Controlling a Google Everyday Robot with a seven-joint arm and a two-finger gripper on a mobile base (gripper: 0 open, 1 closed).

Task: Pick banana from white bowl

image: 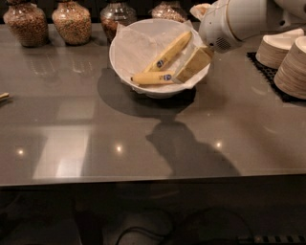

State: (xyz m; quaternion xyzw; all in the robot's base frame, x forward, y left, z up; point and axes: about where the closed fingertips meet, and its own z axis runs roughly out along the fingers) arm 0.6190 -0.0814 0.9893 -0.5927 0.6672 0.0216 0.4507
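Observation:
The white bowl, lined with crinkled white paper, stands at the back middle of the grey counter. Two bananas lie in it: one lies diagonally toward the far right rim, the other lies flat along the near side. My gripper has come in from the right, over the bowl's right rim. It is open and holds nothing. One cream finger slants down so that its tip sits beside the right end of the near banana. The other finger shows behind the bowl's far rim.
Several glass jars of grains line the back edge. Stacks of white plates sit on a black mat at the right, close to my arm. A small pale object lies at the left edge.

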